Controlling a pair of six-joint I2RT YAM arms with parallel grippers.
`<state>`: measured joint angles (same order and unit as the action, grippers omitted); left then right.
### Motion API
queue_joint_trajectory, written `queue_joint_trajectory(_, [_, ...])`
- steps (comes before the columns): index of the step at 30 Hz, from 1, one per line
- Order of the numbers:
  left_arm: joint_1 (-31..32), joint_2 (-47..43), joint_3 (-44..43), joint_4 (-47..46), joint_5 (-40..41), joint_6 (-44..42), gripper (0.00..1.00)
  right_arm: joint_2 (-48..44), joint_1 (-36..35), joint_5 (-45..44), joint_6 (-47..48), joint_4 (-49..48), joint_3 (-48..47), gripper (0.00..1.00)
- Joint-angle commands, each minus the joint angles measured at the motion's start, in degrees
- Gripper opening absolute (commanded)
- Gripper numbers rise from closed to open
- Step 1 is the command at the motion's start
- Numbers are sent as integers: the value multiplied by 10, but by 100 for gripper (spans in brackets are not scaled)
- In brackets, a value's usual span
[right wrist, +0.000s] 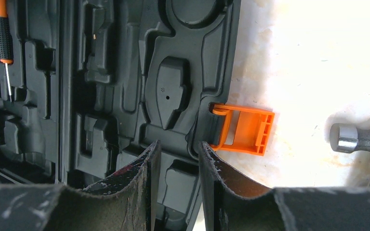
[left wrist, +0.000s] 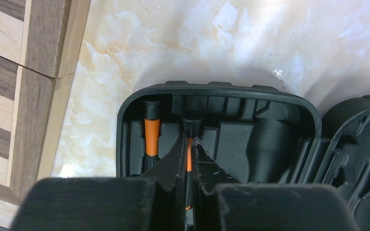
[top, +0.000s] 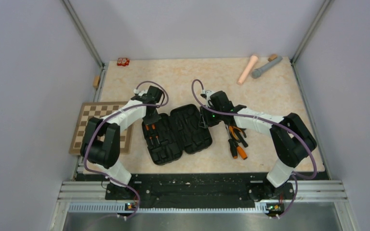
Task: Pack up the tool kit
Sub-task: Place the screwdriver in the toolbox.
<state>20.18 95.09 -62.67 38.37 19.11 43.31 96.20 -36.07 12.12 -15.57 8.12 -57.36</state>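
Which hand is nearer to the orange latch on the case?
Right. The right hand sits at the case edge just beside the latch; the left hand is over the other half, closed above a screwdriver.

The case (top: 192, 127) lies open mid-counter (top: 183, 79), two screwdrivers (left wrist: 151, 132) in its left half under my left hand (left wrist: 191, 143); pliers (top: 236, 142) right of it; the chessboard (top: 89, 115) overhangs the left edge.
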Motion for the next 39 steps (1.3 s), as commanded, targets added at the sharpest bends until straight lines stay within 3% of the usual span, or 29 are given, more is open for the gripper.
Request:
queue_joint_trajectory(1, [-3,13,20,-28,-6,6,4,4,8,5,4,-14,-7,34])
queue_joint_trajectory(2, [-2,16,24,-29,-9,7,0,4,8,4,3,-14,-7,34])
queue_joint_trajectory(12, [1,31,89,-63,-37,38,0,6,8,5,2,-15,-7,34])
queue_joint_trajectory(20, [8,-5,79,-61,5,32,0,4,8,5,1,-15,-9,34])
queue_joint_trajectory(31, [19,-91,11,-19,26,16,21,0,8,8,2,-13,-12,34])
queue_joint_trajectory(39, [25,-146,16,3,0,30,19,1,8,7,1,-12,-15,34])
